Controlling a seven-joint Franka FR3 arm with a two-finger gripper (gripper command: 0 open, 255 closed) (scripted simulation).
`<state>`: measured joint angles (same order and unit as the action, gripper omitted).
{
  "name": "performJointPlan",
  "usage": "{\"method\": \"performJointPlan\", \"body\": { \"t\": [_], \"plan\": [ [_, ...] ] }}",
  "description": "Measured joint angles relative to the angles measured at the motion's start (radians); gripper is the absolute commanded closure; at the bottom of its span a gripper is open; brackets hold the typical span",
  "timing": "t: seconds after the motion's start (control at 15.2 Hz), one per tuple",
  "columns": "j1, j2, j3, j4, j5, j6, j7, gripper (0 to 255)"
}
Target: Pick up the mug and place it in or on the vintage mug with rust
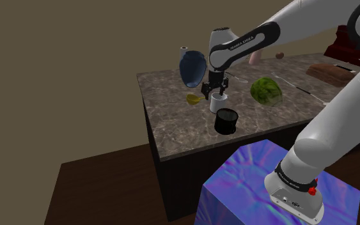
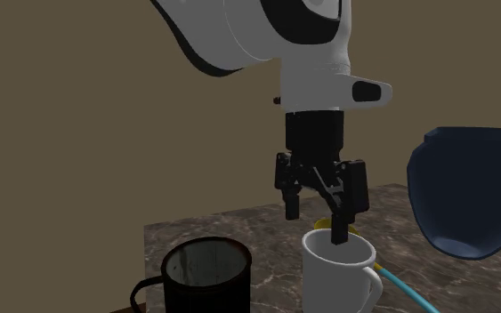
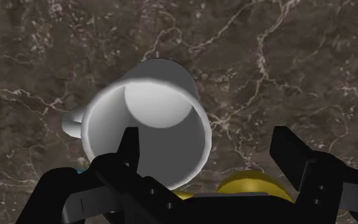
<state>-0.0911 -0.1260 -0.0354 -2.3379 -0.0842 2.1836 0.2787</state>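
Note:
A plain white mug [image 1: 218, 102] stands upright on the dark marble counter [image 1: 172, 121], its handle [image 3: 72, 122] out to one side. Close beside it, nearer the counter's front edge, sits the black mug [image 1: 226, 121] with a rust-stained rim [image 2: 206, 280]. My gripper [image 1: 216, 91] hangs straight down just over the white mug [image 2: 337, 276] and is open. In the wrist view one finger [image 3: 131, 143] is over the mug's hollow [image 3: 147, 121] and the other finger [image 3: 289, 146] is outside the rim. Nothing is clasped.
A dark blue vase [image 1: 192, 68] leans behind the white mug, large in the second exterior view [image 2: 471, 191]. A small yellow thing [image 1: 194, 99] lies next to the mug, a green leafy lump [image 1: 266, 91] further right, a brown block [image 1: 328, 72] at the back.

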Motion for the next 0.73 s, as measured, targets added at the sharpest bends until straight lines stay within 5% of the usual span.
{"method": "performJointPlan", "body": {
  "t": [0.73],
  "plan": [
    [-0.004, 0.056, -0.004, -0.037, -0.006, 0.094, 0.005, 0]
  ]
}}
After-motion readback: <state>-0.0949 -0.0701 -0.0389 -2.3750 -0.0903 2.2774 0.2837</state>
